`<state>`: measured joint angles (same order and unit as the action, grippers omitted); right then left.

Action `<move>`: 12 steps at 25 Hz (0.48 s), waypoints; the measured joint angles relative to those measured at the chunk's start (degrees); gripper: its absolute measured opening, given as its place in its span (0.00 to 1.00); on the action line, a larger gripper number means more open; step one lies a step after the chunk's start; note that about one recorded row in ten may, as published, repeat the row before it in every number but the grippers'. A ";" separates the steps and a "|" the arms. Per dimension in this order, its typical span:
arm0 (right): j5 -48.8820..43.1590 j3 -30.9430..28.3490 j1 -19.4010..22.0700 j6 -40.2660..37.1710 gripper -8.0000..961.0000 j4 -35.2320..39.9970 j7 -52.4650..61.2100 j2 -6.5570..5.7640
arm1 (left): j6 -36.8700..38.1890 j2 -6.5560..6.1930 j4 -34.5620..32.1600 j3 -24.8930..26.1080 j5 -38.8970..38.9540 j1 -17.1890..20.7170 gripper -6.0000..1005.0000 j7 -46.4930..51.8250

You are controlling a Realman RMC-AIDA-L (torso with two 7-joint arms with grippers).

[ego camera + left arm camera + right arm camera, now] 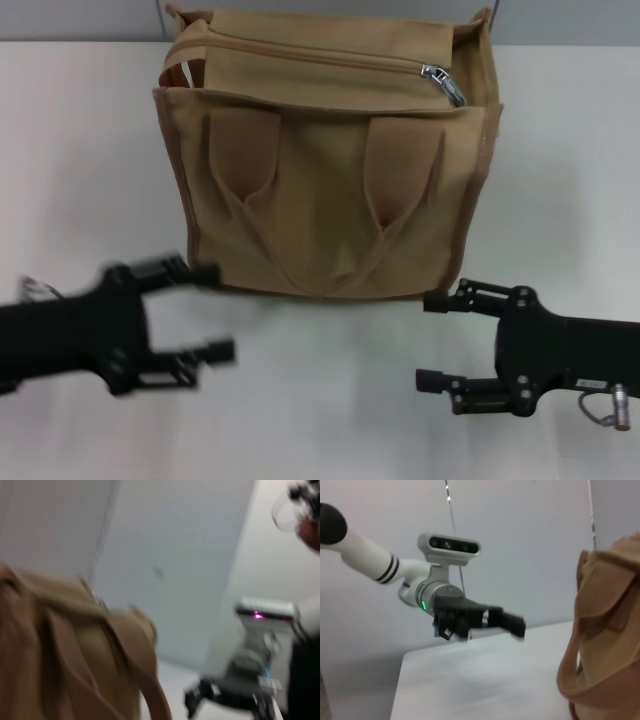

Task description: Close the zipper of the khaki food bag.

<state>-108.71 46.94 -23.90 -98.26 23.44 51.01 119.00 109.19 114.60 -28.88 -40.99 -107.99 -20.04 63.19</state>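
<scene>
Table (80, 150): pale white surface under both claws and under the bag.
Writing: none legible on the bag or on either arm.
Khaki food bag (330, 190): boxy tan canvas, darker brown edging, standing upright beyond both claws and between them; one looped handle hangs down its front from two patch panels. Its near bottom edge lies just beyond the fingertips of each claw.
Left gripper (195, 312): black, on the bag's left-hand side, fingers spread wide, holding nothing; its upper fingertip is near the bag's lower left corner, contact unclear.
Right gripper (432, 340): black, near the bag's lower right corner, fingers wide apart, empty, not touching the bag.
Zipper (320, 55): tan track across the bag's top, far beyond both claws.
Slider (440, 80): shiny silver, at the track's right end, on the right gripper's side.
</scene>
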 joint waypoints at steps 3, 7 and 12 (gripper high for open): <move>-1.38 0.06 -1.27 1.39 0.84 -1.40 0.00 0.02 | -3.70 2.02 0.01 -0.03 -7.62 -1.84 0.83 -1.90; -2.16 0.11 -2.26 2.24 0.84 -2.49 0.12 0.08 | -5.58 3.02 0.01 -0.05 -10.21 -2.57 0.83 -2.22; -2.16 0.09 -2.52 2.36 0.84 -2.61 0.25 0.09 | -5.79 3.16 0.00 -0.05 -10.48 -2.78 0.83 -2.26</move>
<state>-110.88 47.03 -26.42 -95.90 20.83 51.27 119.09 103.40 117.75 -28.88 -41.05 -118.47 -22.81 60.93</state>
